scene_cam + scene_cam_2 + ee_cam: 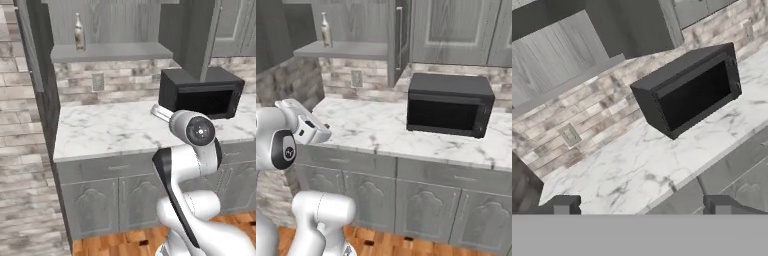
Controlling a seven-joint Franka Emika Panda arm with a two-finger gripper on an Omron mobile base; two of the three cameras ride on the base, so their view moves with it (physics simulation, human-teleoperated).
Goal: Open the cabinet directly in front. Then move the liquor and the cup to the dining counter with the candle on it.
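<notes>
The arm is folded in front of the counter, with its white elbow high and the hand low, near the front edge of the marble top. In the hand view the gripper looks tilted across the counter toward the microwave, and its two dark fingertips stand far apart with nothing between them, so the jaws are released and hold nothing.

The cabinet on the wall is open. Its doors are swung out: one door edge hangs at the left side, and the other door stands out in front of the microwave. On the plain grey shelf inside, the bottle stands upright near the left end; it shows also from the right side. It is well apart from the gripper, high above it.

The black microwave sits on the counter at the right, under the open door. A wall socket is in the brick wall below the shelf. Grey lower cabinets are under the counter, and a wooden floor is below them
</notes>
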